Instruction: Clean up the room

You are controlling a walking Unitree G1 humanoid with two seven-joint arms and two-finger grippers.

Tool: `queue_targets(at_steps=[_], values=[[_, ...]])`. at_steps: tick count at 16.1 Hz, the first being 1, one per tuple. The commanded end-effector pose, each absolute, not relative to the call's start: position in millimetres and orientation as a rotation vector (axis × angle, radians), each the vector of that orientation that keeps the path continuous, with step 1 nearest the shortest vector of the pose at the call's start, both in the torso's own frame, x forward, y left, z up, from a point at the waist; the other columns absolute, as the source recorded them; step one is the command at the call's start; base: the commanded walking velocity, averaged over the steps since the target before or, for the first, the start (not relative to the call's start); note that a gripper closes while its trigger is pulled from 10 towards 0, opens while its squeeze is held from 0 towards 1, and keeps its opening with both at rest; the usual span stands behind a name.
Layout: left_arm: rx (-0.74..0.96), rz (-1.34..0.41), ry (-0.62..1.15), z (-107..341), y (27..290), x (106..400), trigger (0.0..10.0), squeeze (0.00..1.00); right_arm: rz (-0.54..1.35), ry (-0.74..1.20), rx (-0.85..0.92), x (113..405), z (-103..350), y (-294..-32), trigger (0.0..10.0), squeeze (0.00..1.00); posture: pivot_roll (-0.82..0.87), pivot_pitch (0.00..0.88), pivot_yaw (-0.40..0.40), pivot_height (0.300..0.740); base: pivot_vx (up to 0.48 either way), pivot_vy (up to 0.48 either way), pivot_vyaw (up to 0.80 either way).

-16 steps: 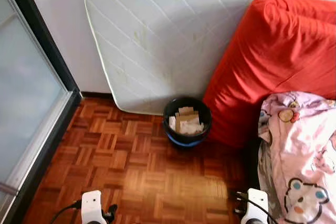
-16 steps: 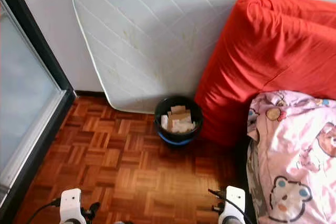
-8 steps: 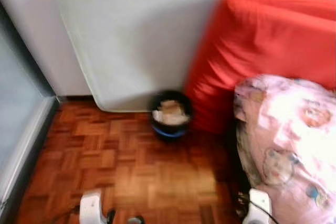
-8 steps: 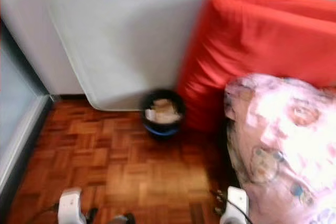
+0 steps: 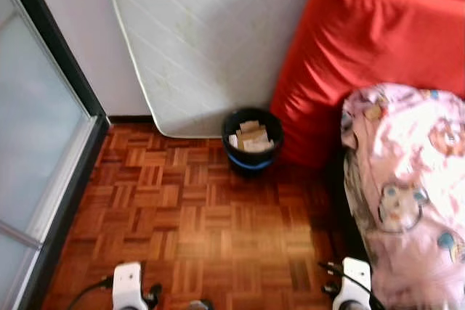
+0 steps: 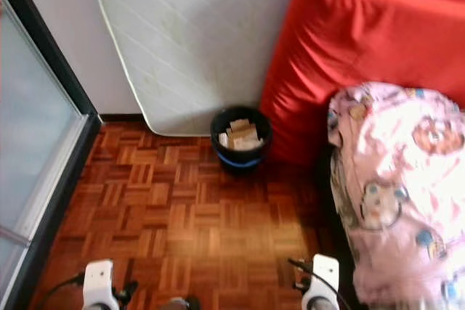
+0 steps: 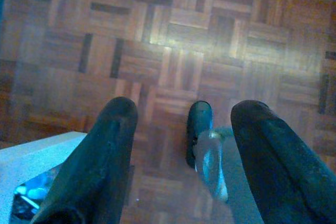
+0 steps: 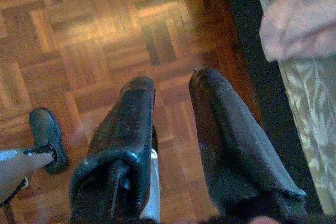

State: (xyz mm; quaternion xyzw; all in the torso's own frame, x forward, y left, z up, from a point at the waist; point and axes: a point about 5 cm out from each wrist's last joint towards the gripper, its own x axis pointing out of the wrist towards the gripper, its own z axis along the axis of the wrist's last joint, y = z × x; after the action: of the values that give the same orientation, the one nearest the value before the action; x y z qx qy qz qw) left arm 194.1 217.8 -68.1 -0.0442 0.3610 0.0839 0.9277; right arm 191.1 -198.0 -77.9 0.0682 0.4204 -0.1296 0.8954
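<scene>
A black waste bin [image 5: 252,140] with a blue band stands on the parquet against the wall, holding several pieces of paper and card [image 5: 251,136]. It is well ahead of both arms, whose white wrists [image 5: 127,285] [image 5: 356,282] show at the bottom edge of the eye views. My left gripper [image 7: 186,109] hangs open over bare floor with nothing between its fingers. In the right wrist view my right gripper [image 8: 173,77] is open by a narrow gap, empty, above the floor beside the bed's dark edge [image 8: 252,61].
A white quilted mattress [image 5: 211,34] leans on the wall behind the bin. A big red cushion [image 5: 378,41] leans to its right. A pink cartoon-print blanket [image 5: 407,194] hangs over the bed on the right. A glass sliding door [image 5: 36,143] with a black frame bounds the left.
The whole picture shifted and blurred as the camera moved; the bin now sits higher in the frame with more floor before it. The things themselves have not moved.
</scene>
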Motion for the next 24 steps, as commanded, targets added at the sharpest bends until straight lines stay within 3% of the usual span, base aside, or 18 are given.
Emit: queue_targets(at_steps=[1, 9, 12, 24], values=[[-0.090, 0.170, 0.776, -73.7, 217.0, 184.3, 10.0, 0.00, -0.285, 0.898, 0.140, 182.9, -81.7, -200.6, 10.0, 0.00, 0.07, 0.115, -0.028, 0.740, -0.274, 0.000, 0.00], [-0.091, 0.167, 0.778, -73.8, 216.7, 184.3, 10.0, 0.00, -0.237, 0.906, 0.103, 184.2, -81.8, -196.5, 10.0, 0.00, 0.07, 0.119, -0.029, 0.740, -0.272, 0.000, 0.00], [-0.090, 0.167, 0.778, -73.7, 216.7, 184.5, 10.0, 0.00, -0.232, 0.911, 0.100, 183.3, -82.3, -196.2, 10.0, 0.00, 0.07, 0.121, -0.030, 0.740, -0.270, 0.000, 0.55], [-0.087, 0.142, 0.803, -74.5, 216.4, 184.6, 10.0, 0.00, -0.252, 0.916, 0.115, 181.7, -83.1, -196.7, 10.0, 0.00, 0.07, 0.124, -0.027, 0.740, 0.000, 0.000, 0.00]])
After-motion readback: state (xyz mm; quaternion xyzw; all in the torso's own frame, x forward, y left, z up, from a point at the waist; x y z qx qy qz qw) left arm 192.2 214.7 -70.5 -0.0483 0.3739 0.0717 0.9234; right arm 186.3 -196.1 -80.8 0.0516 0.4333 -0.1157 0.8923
